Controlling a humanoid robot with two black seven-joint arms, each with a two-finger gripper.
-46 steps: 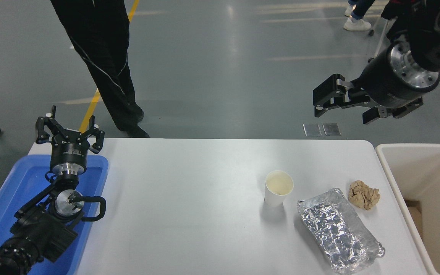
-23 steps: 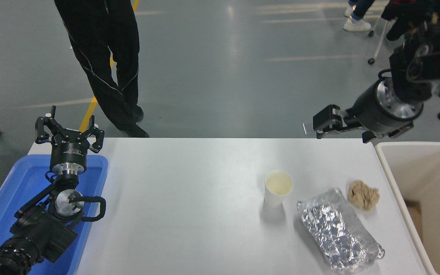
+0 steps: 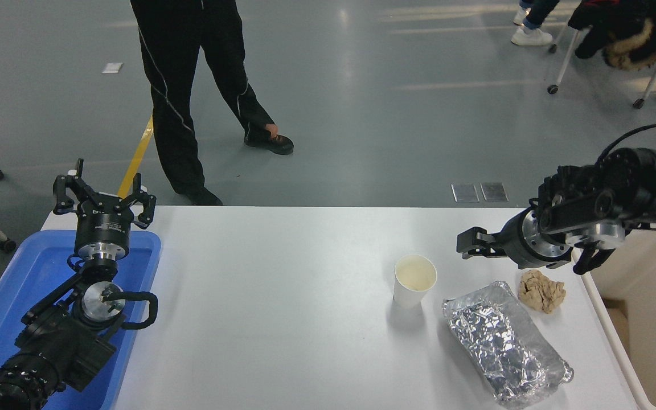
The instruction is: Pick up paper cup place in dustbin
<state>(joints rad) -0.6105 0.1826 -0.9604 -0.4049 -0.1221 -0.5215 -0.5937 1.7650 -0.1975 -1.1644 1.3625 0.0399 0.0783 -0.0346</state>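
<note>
While upright and apart from everything else, stands on the right half of the table (image 3: 282, 319): the paper cup (image 3: 414, 280), white, open mouth up, cream inside. Just to its right, closer to the near right corner, lies a crumpled aluminium foil tray (image 3: 504, 344), slanting toward that corner. Beside the foil's far end, close to the right edge, sits a crumpled brown paper ball (image 3: 541, 290). Off the right edge, touching or just beside it, stands the cream-white dustbin (image 3: 641, 319), partly hidden by the right arm. Reaching in from the right edge over the bin's far rim, hangs the right gripper (image 3: 467, 244), pointing down, beyond and right of the cup, not touching it; fingers seen edge-on, so cannot tell whether apart or together. Parked at the far left corner over a blue tray (image 3: 26, 273): the left gripper (image 3: 103, 199), fingers spread apart, holding nothing. Beyond the far edge, on the grey floor, stands a person (image 3: 191, 91) in black trousers.
</note>
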